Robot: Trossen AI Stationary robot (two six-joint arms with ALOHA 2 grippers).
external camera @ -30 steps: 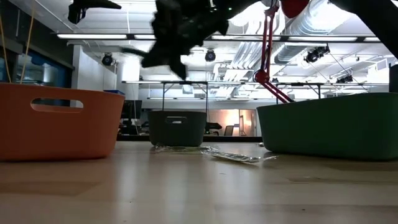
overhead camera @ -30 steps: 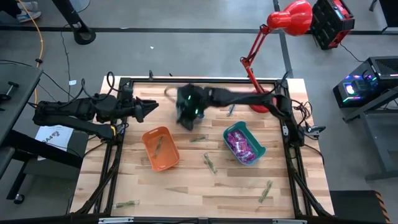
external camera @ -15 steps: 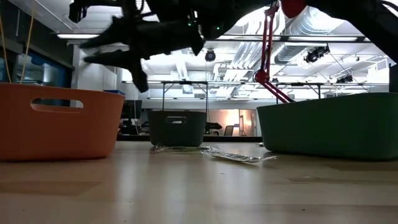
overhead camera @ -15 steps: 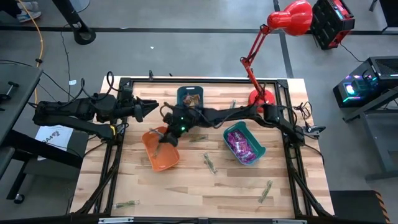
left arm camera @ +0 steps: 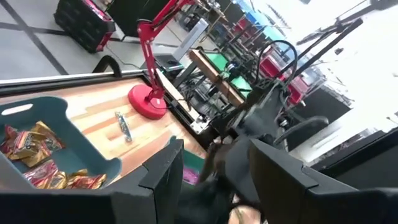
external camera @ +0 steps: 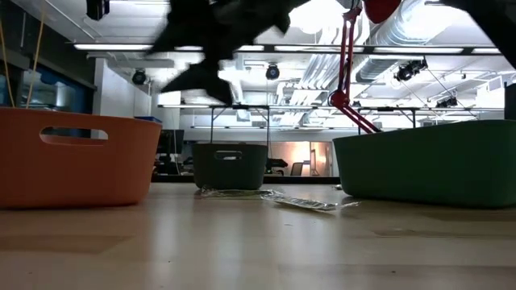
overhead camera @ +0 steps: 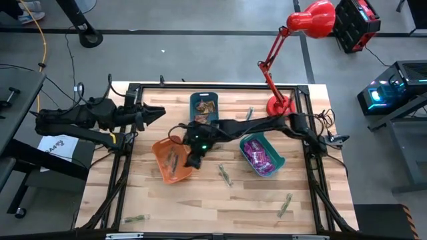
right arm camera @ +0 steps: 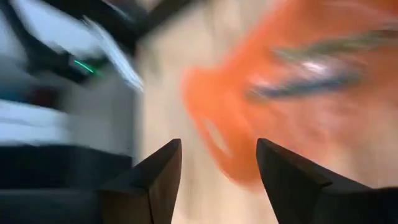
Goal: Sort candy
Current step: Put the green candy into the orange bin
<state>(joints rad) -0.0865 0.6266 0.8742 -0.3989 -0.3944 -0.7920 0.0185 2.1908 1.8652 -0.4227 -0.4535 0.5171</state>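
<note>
At the left edge of the high view, the left tool [overhead camera: 157, 112] waits over the tabletop's [overhead camera: 200, 200] upper-left corner, its two dark fingers spread and holding nothing. Just right of it and lower, the orange plastic bin [overhead camera: 162, 171] lies near the centre-left with a few thin greenish stick candies [overhead camera: 172, 160] inside. The right tool [overhead camera: 193, 159] hangs at that bin's right rim; in its wrist view the fingers stand apart with nothing between them. Above it, at the top centre, the dark blue plastic bin [overhead camera: 195, 100] holds orange-brown wrapped candies [overhead camera: 205, 105]. Further right, the teal plastic bin [overhead camera: 279, 162] is filled with shiny purple packet candies [overhead camera: 257, 155].

Sorting looks well under way but unfinished: loose greenish stick candies [overhead camera: 225, 175] lie on the wood between the orange and teal bins, with more at the lower left, lower right and top centre. No loose purple or orange-brown pieces are visible.

Motion smears the right wrist view and the arm in the low view. The low view's bin walls hide their contents, and the left wrist view is partly blocked by the other arm.
</note>
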